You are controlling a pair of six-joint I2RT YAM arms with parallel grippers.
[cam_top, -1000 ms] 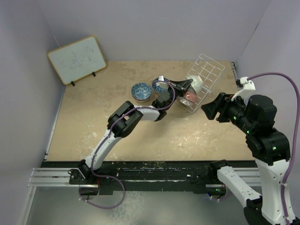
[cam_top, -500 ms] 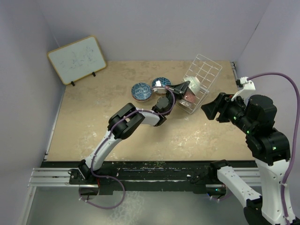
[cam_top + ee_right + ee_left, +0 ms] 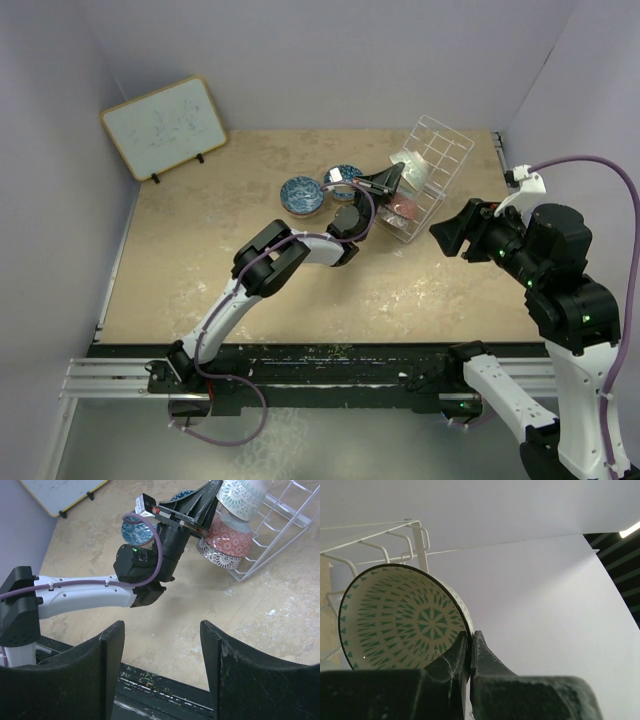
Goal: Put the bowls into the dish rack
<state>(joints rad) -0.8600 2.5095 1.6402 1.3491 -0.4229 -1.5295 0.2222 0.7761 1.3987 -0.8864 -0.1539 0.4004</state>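
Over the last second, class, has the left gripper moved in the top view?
Yes. Judged against the blue bowl on the table, the left gripper, shut on the held bowl, has shifted slightly left and up in the view.

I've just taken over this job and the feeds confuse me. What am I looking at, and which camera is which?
Two robot arms stand at the near edge of a table. The overhead picture looks down from behind them; the other two come from cameras on each wrist. The left end effector is shut on the rim of a green-patterned bowl, held at the dish rack. A red bowl and a grey bowl sit in it. Two blue bowls wait on the table. The right end effector is open and empty. A whiteboard stands at the back.
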